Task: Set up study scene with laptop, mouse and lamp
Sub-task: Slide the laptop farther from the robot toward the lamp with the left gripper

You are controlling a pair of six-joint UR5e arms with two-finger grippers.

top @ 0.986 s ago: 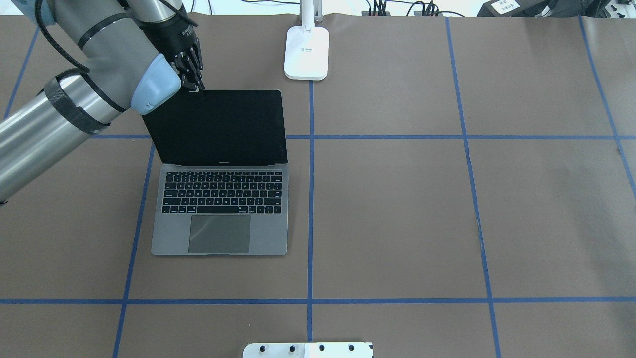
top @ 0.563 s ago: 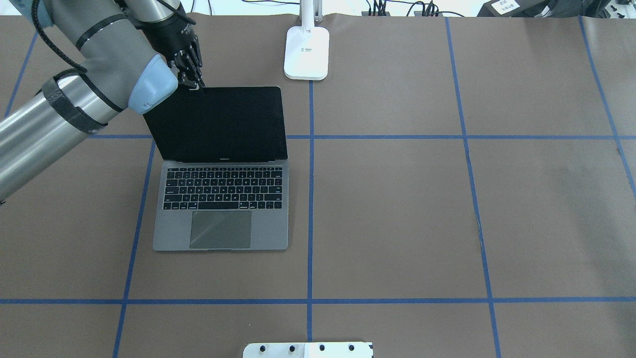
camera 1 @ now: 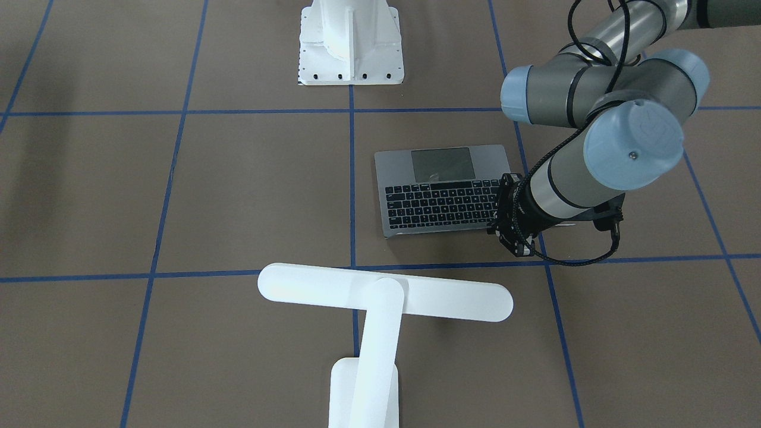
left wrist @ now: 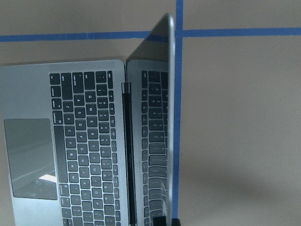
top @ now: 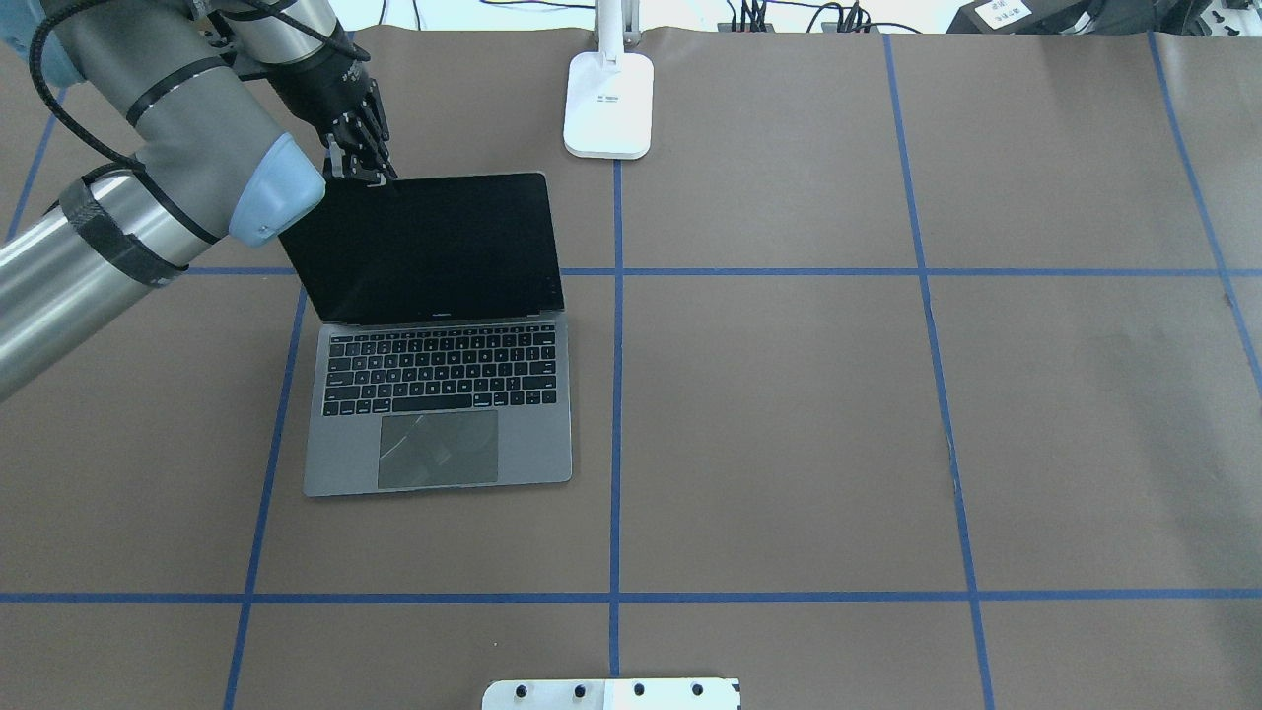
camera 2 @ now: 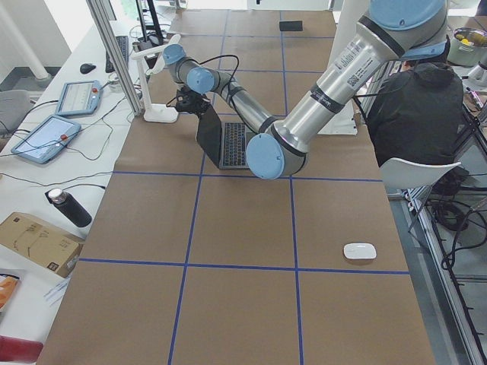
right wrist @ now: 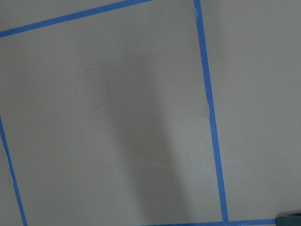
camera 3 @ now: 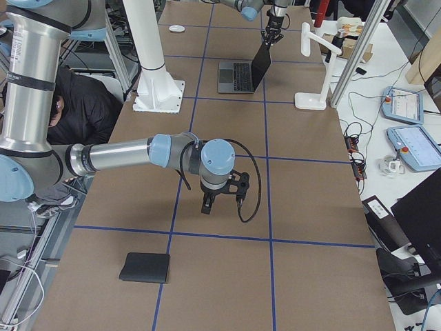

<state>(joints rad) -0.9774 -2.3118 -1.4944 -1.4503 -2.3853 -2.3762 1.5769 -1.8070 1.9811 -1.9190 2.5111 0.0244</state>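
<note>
Overhead exterior view: brown paper-covered worktop [top: 789,414] w/ blue tape grid. Writing: tiny grey print on the lamp [top: 608,104] base & a small logo line under the laptop [top: 439,394] screen, both too small to read. Laptop sits left of ctr, open, screen dark. Its hinge runs left-right, trackpad end toward the robot, lid near upright & tipped slightly back. Lamp stands at the far edge, just beyond the laptop's far right corner. In the front-facing view its bar head lies left-right, parallel to the hinge. Left arm [top: 197,128] reaches in; left jaws, nearly closed, pinch the middle of the lid's top edge. Mouse [camera 2: 359,251] lies toward the worktop's left end, well apart from the laptop, long axis across the worktop. Right arm [camera 3: 124,155] hangs low over bare paper; right jaws' state: wide open.
</note>
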